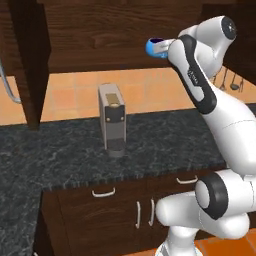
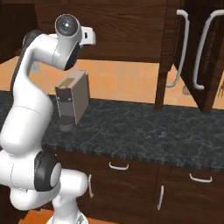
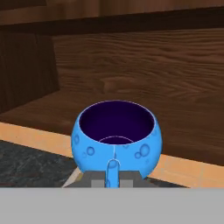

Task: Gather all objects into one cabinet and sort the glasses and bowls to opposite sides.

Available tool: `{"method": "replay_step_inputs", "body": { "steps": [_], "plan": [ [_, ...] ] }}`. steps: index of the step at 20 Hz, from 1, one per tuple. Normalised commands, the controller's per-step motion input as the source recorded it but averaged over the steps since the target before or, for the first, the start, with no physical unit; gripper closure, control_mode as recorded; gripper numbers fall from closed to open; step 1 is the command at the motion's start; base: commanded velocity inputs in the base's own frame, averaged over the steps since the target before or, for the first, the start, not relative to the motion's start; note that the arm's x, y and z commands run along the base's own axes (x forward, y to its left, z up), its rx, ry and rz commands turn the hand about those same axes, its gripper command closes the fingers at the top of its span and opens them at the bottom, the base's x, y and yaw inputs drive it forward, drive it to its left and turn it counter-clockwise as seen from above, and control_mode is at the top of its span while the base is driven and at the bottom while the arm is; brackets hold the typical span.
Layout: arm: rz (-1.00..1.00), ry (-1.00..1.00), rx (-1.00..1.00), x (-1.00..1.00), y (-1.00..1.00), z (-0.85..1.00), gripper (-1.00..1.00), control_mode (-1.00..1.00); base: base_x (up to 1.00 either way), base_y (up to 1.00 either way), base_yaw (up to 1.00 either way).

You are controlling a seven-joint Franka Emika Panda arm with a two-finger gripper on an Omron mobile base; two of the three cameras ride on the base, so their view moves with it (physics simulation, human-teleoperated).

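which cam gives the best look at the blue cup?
Hand view: the blue cup sits centred, rim, dark inside and handle all clear. Left base view catches a sliver beside the arm. In the right base view I can't make it out.

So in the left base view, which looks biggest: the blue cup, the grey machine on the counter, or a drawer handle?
As they look in that view:
1. The grey machine, clearly largest.
2. The blue cup and the drawer handle look about alike; the cup is partly hidden behind the arm, so I won't rank them.
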Motion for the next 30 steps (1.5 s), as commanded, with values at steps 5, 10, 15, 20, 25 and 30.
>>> {"method": "replay_step_inputs", "body": {
  "steps": [5,10,15,20,25,30],
  "plan": [
    [0.0,0.0,0.0,0.0,0.0,0.0,1.0,1.0,-0.86,-0.01,-0.02],
    [0.0,0.0,0.0,0.0,0.0,0.0,1.0,1.0,-0.91,-0.26,-0.2],
    [0.0,0.0,0.0,0.0,0.0,0.0,1.0,1.0,-0.48,-0.11,-0.47],
    [0.0,0.0,0.0,0.0,0.0,0.0,1.0,1.0,-0.34,0.0,-0.55],
    [0.0,0.0,0.0,0.0,0.0,0.0,1.0,1.0,-0.34,0.0,-0.56],
    [0.0,0.0,0.0,0.0,0.0,0.0,1.0,1.0,-0.49,-0.02,-0.54]
  ]
}}
